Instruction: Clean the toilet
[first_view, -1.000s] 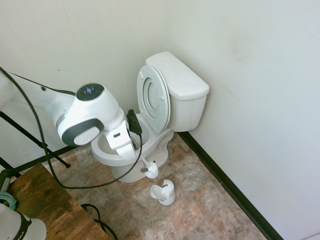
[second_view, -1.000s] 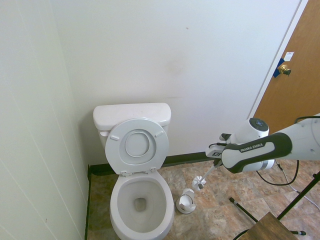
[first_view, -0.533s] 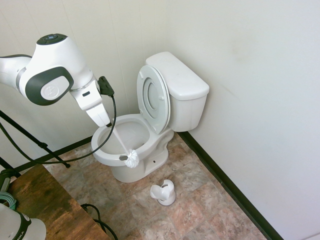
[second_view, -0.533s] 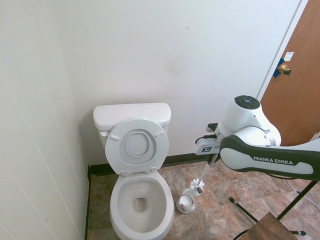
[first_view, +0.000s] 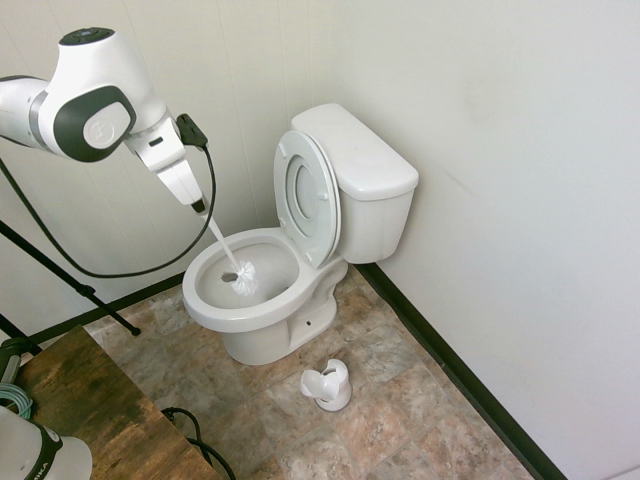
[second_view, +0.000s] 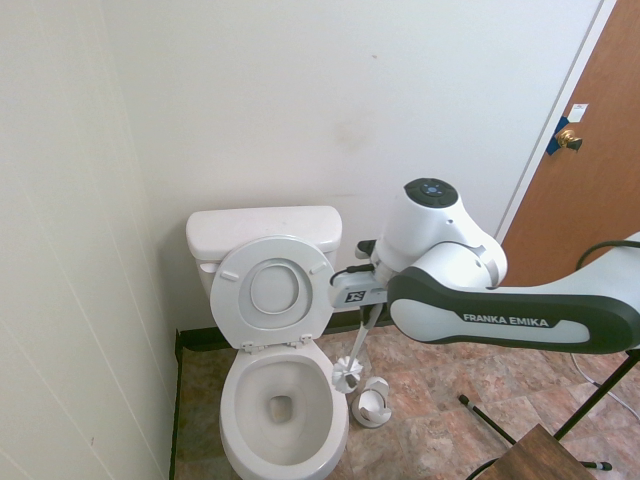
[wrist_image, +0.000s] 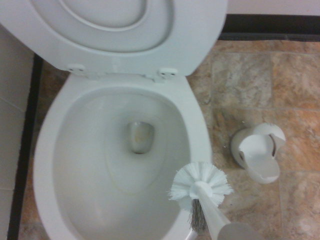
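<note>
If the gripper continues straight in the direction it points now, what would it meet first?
Probably the toilet. The gripper, shut on the toilet brush, points steeply down, and the brush head would likely reach the near rim or the bowl's inside first; depth is unclear.

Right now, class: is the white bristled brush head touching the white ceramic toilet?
Cannot tell: brush head overlaps toilet in all views; none plainly shows contact or gap.

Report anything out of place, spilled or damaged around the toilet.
Nothing stands out. The toilet has its lid raised; the gripper holds the toilet brush over the bowl. The brush holder sits upright on dry floor tiles.
</note>
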